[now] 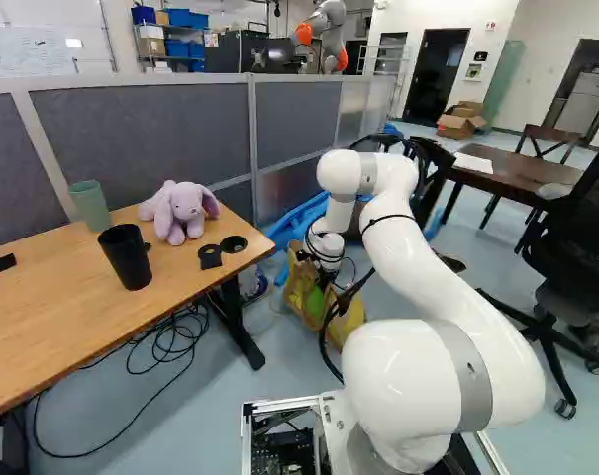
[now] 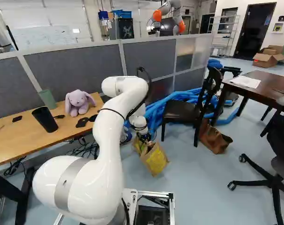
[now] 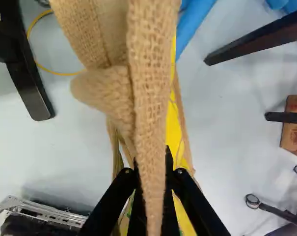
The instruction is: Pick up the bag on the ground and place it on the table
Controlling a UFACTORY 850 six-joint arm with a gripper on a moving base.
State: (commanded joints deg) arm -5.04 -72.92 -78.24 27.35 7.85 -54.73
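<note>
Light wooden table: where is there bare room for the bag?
The widest bare patch on the light wooden table lies between the flat black piece, the black cup and the near long edge. It is crowded toward the arm's end: green cup, black cup, purple plush and two small black items bunch together.

Bag [image 2: 156,160] right of table [image 2: 19,143]

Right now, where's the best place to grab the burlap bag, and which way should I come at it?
I'd take the bag by its burlap strap, from above, one finger on each side: the strap is a narrow strip over the much wider bag and fits between the fingers. The gripper is closed on it that way.
</note>
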